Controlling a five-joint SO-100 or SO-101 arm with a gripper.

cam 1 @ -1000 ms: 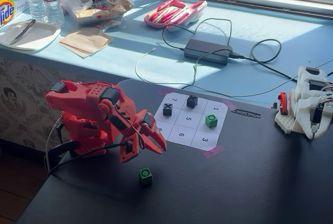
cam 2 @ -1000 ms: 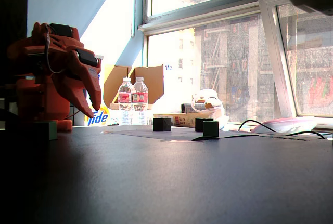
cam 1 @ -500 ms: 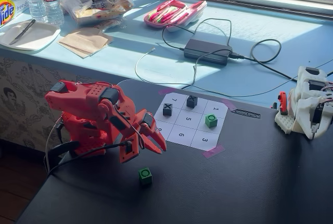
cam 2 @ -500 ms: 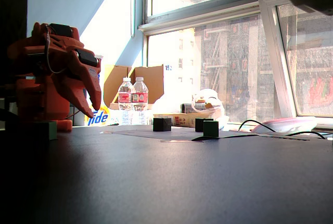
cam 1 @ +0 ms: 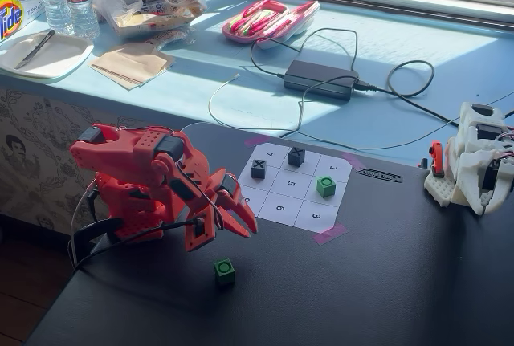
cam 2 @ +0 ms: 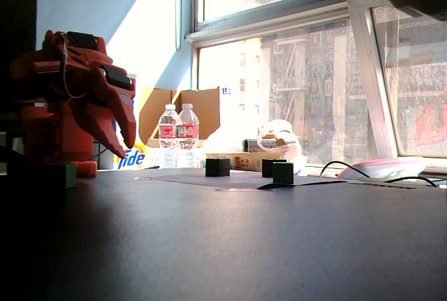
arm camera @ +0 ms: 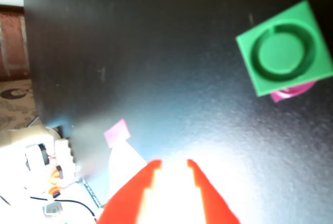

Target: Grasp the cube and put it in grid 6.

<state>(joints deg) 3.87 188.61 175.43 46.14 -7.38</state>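
The black table (cam 1: pixel 385 282) is carrying the paper sheet, where grid 6 (cam 1: pixel 275 207) is lying empty. The red gripper (cam 1: pixel 223 232) is hovering above the table, fingers narrowly parted, holding nothing. The cube (cam 1: pixel 225 270) is sitting ungrasped just beside it; grasping and placing are both remaining.

Green ring-topped cube (cam 1: pixel 224 271) upright on black table, off sheet; grid 6 (cam 1: pixel 281 208) empty.

lane to grid 6 (cam 1: pixel 279 209): bare black table (cam 1: pixel 385 282), lower centre of a fixed view
obstacles: dark cubes (cam 1: pixel 259 168), green cube (cam 1: pixel 325 185) on upper cells
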